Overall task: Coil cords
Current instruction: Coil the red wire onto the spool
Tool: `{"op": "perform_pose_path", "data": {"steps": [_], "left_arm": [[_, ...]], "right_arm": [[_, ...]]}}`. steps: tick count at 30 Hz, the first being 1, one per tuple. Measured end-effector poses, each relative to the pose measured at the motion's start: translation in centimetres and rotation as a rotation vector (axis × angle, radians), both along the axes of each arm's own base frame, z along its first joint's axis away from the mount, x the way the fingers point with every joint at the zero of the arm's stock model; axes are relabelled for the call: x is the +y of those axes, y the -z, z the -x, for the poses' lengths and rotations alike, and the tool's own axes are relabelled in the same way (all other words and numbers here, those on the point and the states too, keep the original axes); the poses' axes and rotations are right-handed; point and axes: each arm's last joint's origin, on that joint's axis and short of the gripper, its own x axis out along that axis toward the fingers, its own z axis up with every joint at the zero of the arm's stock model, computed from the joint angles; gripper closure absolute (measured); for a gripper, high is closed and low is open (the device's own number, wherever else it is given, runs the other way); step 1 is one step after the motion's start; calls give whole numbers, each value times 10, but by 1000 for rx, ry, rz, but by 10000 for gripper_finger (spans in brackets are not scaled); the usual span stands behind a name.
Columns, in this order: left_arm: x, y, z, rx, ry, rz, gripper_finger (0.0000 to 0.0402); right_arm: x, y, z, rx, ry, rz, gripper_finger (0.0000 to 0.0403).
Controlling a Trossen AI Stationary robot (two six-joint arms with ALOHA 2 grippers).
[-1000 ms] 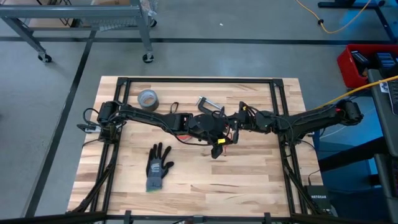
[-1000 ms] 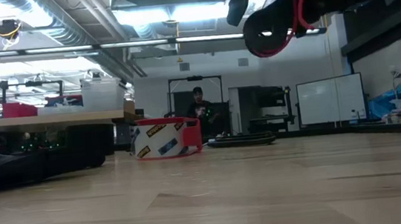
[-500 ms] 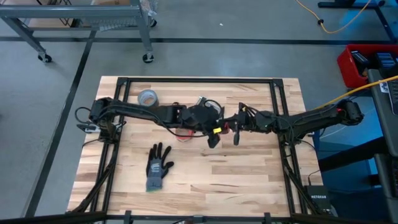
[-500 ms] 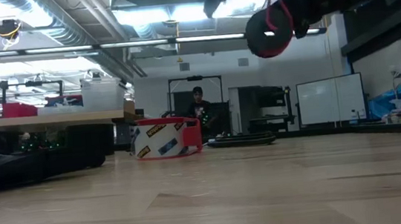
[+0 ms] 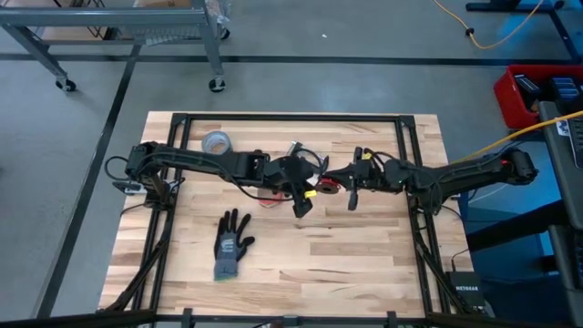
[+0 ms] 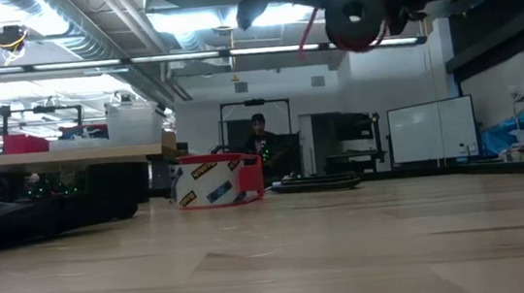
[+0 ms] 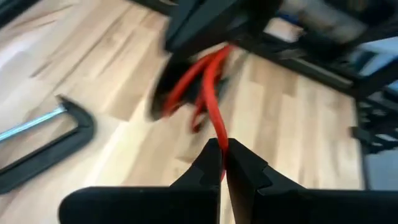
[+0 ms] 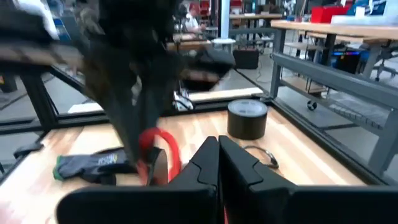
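— At the table's near edge, what is seen?
— A glove [image 5: 231,246] is laid flat on the wood, well apart from both arms.
— And at mid-table?
— The red cord [image 7: 211,102] is held up off the wood between the two grippers. The left gripper [image 7: 222,163] is clamped on it, its jaws pressed together around the strand. The right gripper [image 8: 217,163] is closed as well, with red cord seen just past its tips; whether it is gripped there cannot be told.
— Farther back?
— A clamp [image 5: 308,155] and a grey tape roll [image 5: 217,143] are set near the far edge. A black cord [image 8: 260,155] is looped beside the roll.
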Motion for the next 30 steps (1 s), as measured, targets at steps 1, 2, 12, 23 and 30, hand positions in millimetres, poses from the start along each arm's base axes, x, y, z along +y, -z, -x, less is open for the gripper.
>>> {"op": "perform_pose_path", "data": {"steps": [1,2,12,23,30], "left_arm": [[1,1,0,9,-11,-10,401],[1,1,1,16,-20,-17,401],[3,8,7,102,-68,-56,401],[-9,6,6,82,-38,-62,395],[-11,9,-4,20,-16,-80,398]], "right_arm": [[0,-2,1,-9,-4,-1,398],[0,-4,3,-17,-5,-1,398],[0,-17,19,-68,-37,-5,398],[-2,-33,29,-195,-3,-12,398],[-2,-41,29,-285,-2,-16,398]]}}
